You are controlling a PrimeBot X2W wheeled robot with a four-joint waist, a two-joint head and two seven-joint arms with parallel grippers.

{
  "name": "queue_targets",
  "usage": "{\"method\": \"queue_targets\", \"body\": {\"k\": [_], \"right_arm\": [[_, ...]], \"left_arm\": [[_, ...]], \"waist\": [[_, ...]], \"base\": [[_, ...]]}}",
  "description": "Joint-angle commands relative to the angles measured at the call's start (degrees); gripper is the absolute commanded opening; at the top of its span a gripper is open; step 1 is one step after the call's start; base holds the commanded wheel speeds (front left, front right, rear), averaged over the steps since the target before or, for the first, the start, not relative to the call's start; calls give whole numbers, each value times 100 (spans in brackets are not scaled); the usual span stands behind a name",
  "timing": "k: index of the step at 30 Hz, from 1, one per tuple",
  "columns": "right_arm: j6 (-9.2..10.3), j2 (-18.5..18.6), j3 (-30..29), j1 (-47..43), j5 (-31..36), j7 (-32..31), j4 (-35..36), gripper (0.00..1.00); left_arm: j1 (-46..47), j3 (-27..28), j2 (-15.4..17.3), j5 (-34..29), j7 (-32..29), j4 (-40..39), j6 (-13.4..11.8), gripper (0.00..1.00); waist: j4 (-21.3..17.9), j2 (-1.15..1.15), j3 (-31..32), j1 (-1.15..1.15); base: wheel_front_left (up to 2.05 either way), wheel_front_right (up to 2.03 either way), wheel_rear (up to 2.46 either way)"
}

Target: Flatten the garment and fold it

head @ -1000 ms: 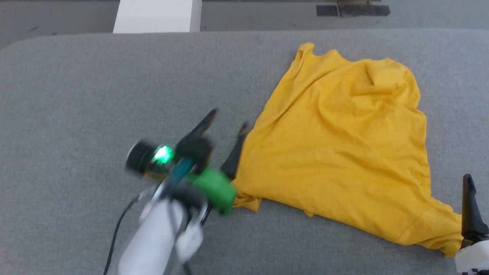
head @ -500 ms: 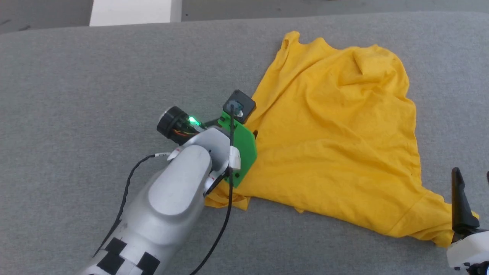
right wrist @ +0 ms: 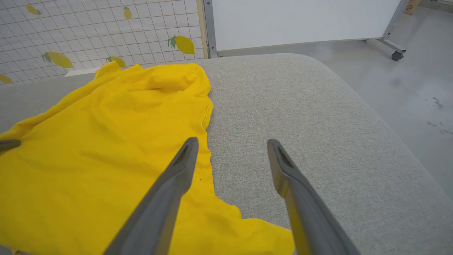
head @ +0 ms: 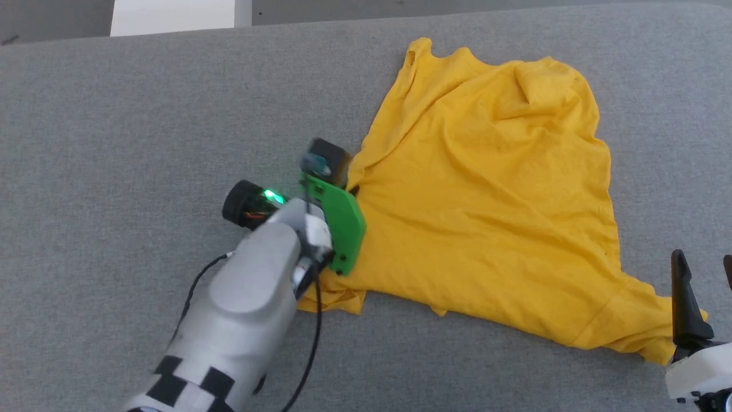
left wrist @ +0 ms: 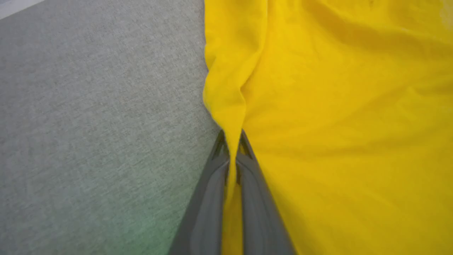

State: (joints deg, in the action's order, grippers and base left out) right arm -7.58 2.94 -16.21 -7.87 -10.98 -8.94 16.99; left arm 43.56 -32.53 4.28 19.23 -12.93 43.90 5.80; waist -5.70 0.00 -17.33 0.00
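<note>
Garment (head: 486,217) first, from the head view: it lies crumpled on the grey table (head: 143,114), reaching from the centre out toward 3 o'clock, plain yellow side up, bunched at 1 o'clock and trailing a corner to 4 o'clock. A second ago your left gripper (head: 353,190) stood spread just short of the garment's 9 o'clock edge. Now the wrist has rolled over that edge and the fabric puckers toward it (the whole picture has slid too, so that is the camera moving, not the garment travelling). Your right gripper (head: 706,274) waits at 4 o'clock of the frame as it did, fingers apart, beside the trailing corner. From the left wrist view you get the proof: the two fingers are pressed together with a ridge of the yellow edge pinched between them, bare table at 9 o'clock and garment at 3 o'clock. From the right wrist view the fingers stand wide with nothing between them, one over the garment's edge and the other over bare table; whether the tips touch anything I cannot tell. For you this means, I judge, that flattening has its first anchor and nothing more. The garment is wrinkled, no fold is made, and the right side needs its own hold on the trailing corner before you draw the two apart.
</note>
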Motion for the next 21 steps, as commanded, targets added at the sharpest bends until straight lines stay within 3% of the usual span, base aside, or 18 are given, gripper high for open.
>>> {"method": "queue_targets", "body": {"k": [1,7,12,15,16,18,21], "right_arm": [[9,-6,-7,83,6,-27,17,100],[9,-6,0,116,-64,-47,95,100],[9,-6,-13,249,-127,12,37,100],[9,5,23,340,-161,65,-39,100],[9,17,27,375,-175,87,-65,100],[9,36,27,440,-193,127,-112,100],[9,73,21,517,-202,151,-166,100]], "left_arm": [[215,204,34,210,73,-19,-49,0],[996,868,433,629,-45,-343,-154,0],[1342,1108,988,468,17,-510,-494,0],[1321,1239,1120,414,269,-474,-753,0],[1296,1254,1130,375,378,-457,-853,17],[1199,1266,1098,361,544,-395,-954,100],[1131,1235,999,362,729,-342,-989,100]], "waist": [[22,0,23,0],[-14,0,-233,0],[-99,0,-621,0],[-134,0,-817,0],[-136,0,-882,0],[-123,0,-969,0],[-69,0,-1029,0]], "base": [[0,0,0],[0,0,0],[0,0,0],[0,0,0],[0,0,0],[0,0,0],[0,0,0]]}}
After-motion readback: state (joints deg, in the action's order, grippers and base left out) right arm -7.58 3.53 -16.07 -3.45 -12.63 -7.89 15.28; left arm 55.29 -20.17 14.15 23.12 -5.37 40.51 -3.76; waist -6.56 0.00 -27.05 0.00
